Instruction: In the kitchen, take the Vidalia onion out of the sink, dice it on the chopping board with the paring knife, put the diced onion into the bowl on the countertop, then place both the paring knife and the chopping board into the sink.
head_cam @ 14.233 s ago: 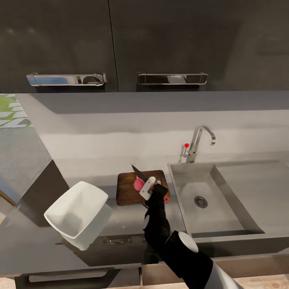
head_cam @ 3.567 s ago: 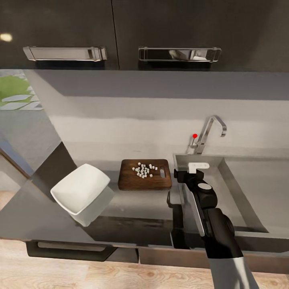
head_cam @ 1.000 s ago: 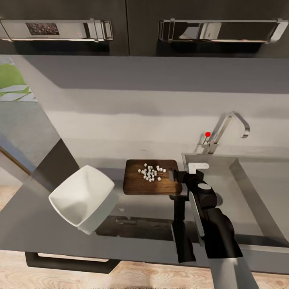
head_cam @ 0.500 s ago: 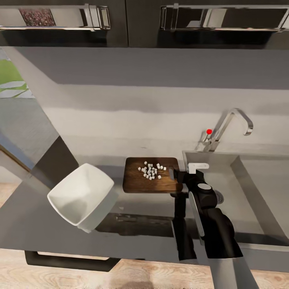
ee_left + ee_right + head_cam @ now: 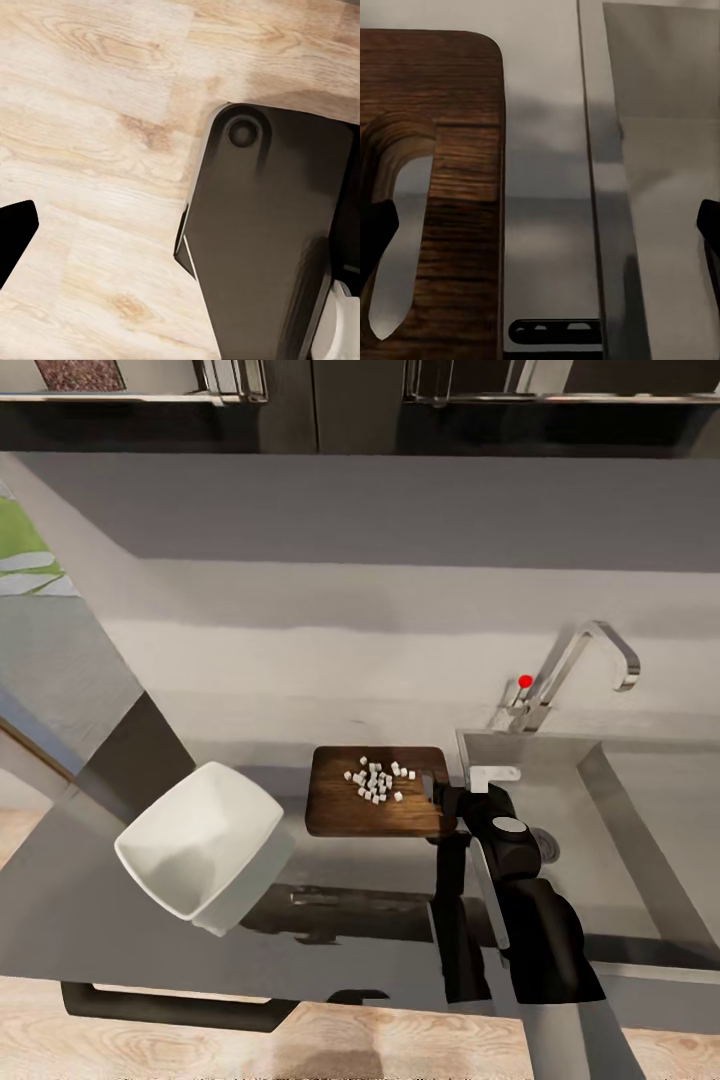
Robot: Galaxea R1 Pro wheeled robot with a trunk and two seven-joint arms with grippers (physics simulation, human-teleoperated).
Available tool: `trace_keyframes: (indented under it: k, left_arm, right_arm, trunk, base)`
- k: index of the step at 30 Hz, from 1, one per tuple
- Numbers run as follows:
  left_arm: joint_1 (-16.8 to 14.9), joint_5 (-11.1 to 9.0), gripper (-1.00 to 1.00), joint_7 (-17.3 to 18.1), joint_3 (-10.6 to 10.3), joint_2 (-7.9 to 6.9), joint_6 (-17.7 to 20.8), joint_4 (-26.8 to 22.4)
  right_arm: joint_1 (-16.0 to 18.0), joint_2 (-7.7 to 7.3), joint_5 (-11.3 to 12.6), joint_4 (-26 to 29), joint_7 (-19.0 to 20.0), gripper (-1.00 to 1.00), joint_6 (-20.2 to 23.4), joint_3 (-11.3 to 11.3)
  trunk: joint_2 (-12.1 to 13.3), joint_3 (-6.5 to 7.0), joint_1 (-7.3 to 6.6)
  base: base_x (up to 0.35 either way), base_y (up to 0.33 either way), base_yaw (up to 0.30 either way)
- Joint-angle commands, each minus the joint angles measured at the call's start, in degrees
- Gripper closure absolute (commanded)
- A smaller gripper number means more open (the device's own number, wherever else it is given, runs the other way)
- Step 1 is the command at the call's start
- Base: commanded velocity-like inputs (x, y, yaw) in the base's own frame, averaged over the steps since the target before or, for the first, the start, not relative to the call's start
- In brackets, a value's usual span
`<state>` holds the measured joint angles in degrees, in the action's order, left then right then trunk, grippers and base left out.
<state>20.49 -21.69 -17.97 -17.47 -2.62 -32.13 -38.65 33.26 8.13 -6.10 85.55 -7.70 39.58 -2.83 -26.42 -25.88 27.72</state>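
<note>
With white onion dice (image 5: pixel 378 781) piled on the dark brown wooden chopping board (image 5: pixel 340 815) on the grey counter (image 5: pixel 330 880), the empty, wide-open right gripper (image 5: pixel 452 802) hovers at the board's slotted end beside the steel sink (image 5: pixel 590 880), seemingly poised to grasp the board and tip the dice into the white squarish bowl (image 5: pixel 200 848).

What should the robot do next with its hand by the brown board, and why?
Probably close the right gripper on the chopping board's handle end. Its fingers are spread, one at the slot hole, and the diced onion sits on the board, not in the bowl. Gripping would let it tip the pieces in.
</note>
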Motion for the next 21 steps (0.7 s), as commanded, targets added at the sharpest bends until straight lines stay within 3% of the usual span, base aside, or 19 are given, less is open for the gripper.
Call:
trace_keyframes:
  k: [1,21]
  left_arm:
    - [-0.01,-0.28,-1.00,-0.54,-0.46,-0.10,-0.13,-0.11]
    - [-0.01,-0.25,-1.00,-0.49,-0.46,0.30,-0.13,0.84]
  right_arm:
    - [0.04,0.01,-0.58,0.06,0.05,-1.00,0.41,-0.05]
    - [0.05,0.00,-0.58,0.05,0.05,-1.00,0.41,-0.06]
  trunk:
    - [-0.09,-0.17,0.03]
    - [-0.09,-2.00,0.03]
  base:
    - [0.000,0.007,0.000]
    - [0.000,0.014,0.000]
